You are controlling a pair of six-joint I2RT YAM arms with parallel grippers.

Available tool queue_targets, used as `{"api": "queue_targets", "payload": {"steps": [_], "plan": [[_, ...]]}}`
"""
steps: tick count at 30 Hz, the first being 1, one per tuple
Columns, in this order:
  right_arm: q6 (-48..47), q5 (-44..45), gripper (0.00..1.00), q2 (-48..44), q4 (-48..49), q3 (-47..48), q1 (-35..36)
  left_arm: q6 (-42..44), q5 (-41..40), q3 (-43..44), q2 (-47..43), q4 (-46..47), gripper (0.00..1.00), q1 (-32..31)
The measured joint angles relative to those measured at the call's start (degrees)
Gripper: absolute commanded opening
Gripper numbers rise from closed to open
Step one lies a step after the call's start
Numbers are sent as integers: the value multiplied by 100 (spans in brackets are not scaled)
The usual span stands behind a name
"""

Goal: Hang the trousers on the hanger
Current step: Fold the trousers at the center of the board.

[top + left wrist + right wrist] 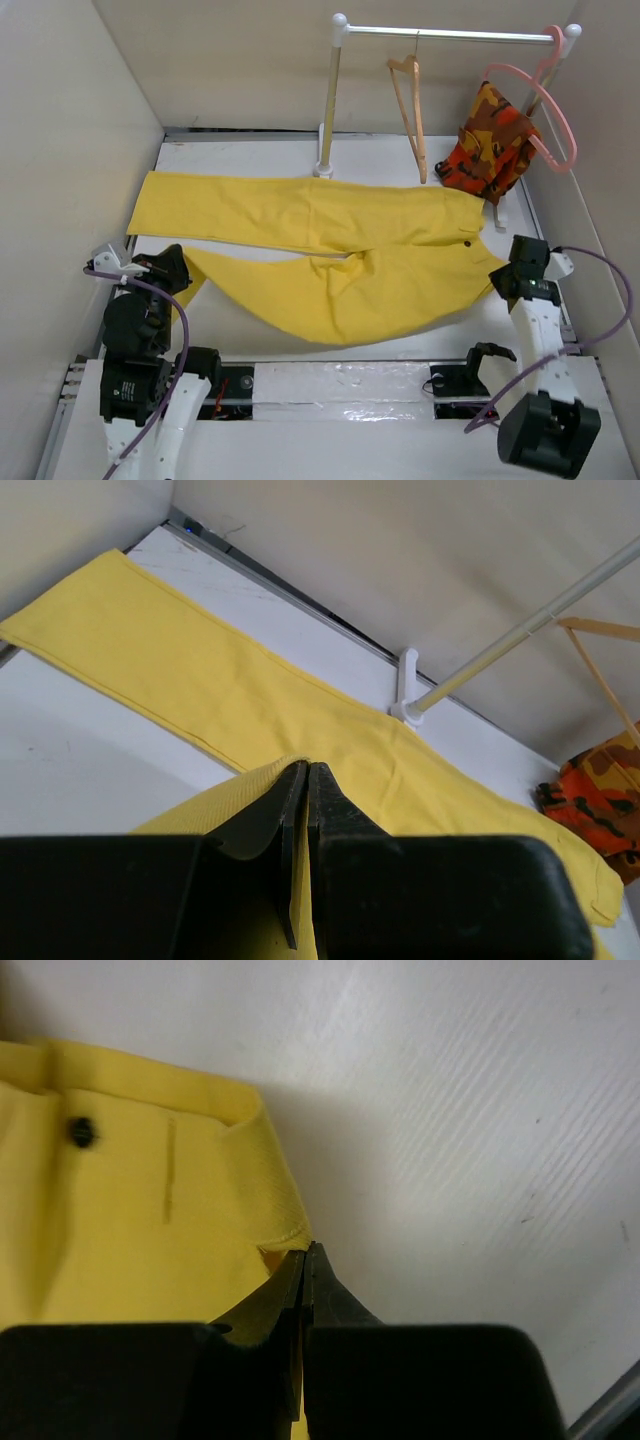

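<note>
The yellow trousers (330,245) lie spread across the table, one leg straight toward the far left, the other bent toward the near left. My left gripper (172,268) is shut on the end of the nearer leg (240,790), with cloth pinched between the jaws (306,772). My right gripper (508,268) is shut on the waistband corner (280,1222) near the dark waist button (82,1131). The tan wooden hanger (410,105) hangs from the rail (450,34), apart from both grippers.
A white rack with two posts (328,110) stands at the back. An orange camouflage garment (492,140) hangs on a pink hanger (545,100) at the right end of the rail. White walls close in the left, back and right.
</note>
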Motion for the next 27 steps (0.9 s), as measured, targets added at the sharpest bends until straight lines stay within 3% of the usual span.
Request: {"api": "queue_targets", "payload": {"steps": [4,8,18,22,27], "plan": [[-197,341,0,-826,-824,1161,-50,-4,-400,50,-61,-101,0,-149],[-334,710,0,-935,-1576,2223,-55,-17,-782,109,-70,-125,0,-229],[-1086,981,0,-1768,-3123,2817,-57,-79,-1550,133,-52,-225,0,-254],[-1541,990,0,-1523,-3163,2920,-57,-131,-1908,129,122,-164,0,-254],[-2048,1093,0,-433,-2896,2979,-61,-177,-2210,2,479,-46,0,-251]]}}
